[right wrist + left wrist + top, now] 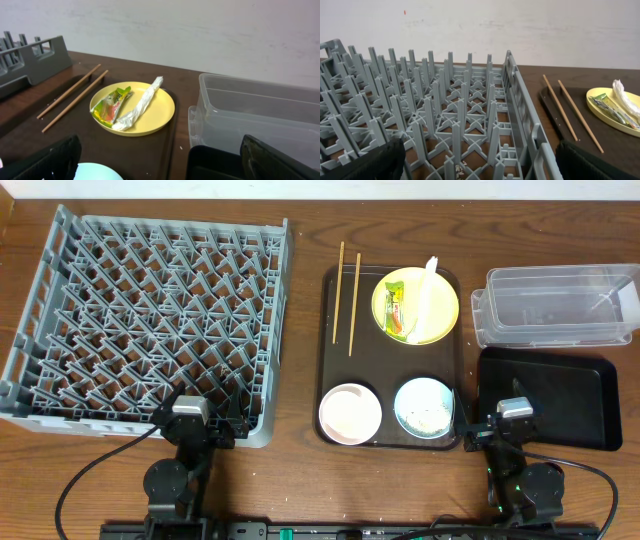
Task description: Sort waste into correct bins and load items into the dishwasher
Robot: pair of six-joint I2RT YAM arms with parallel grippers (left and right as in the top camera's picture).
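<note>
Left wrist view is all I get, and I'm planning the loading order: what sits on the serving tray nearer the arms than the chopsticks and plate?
Observer: Two bowls. A white bowl sits on the near side of the chopsticks, and a light blue bowl on the near side of the yellow plate.
Operator: Anything in them?
Observer: The light blue bowl holds whitish scraps; the white bowl looks empty.
Operator: Where are the bins?
Observer: Right of the serving tray. The clear tub is on the far side, and the black tray is nearer the arms.
</note>
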